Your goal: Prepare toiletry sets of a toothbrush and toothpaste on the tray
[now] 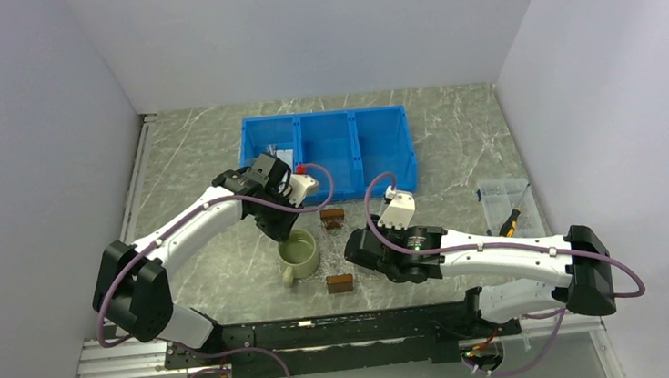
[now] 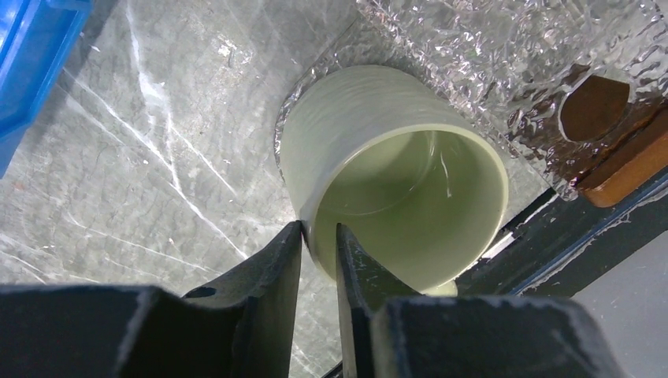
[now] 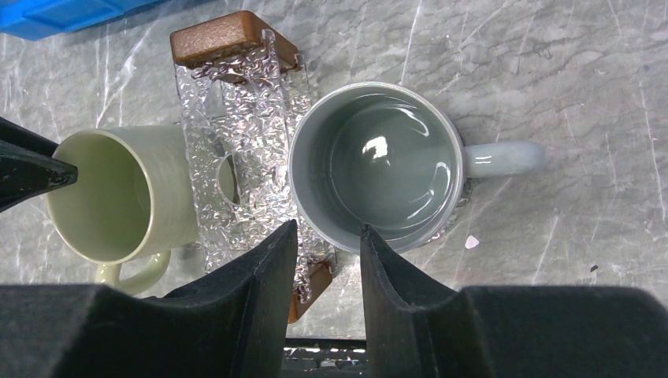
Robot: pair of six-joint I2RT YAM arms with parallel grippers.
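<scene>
Wrist views: left gripper (image 2: 319, 227) is straddling green mug (image 2: 354, 134), right gripper (image 3: 328, 227) grey mug (image 3: 378, 157), grips unclear; tray (image 3: 236, 118) is lacking toothbrush, toothpaste.

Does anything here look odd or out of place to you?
Yes. The glittery clear tray lies propped across two small brown blocks, and it holds mugs, not toiletries: a grey mug on it, a pale green mug at its edge. No toothbrush or toothpaste shows there.

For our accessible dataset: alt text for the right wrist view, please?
A gray mug stands on a clear textured tray, the right gripper poised at its near rim. A pale green mug stands to the left.
</scene>
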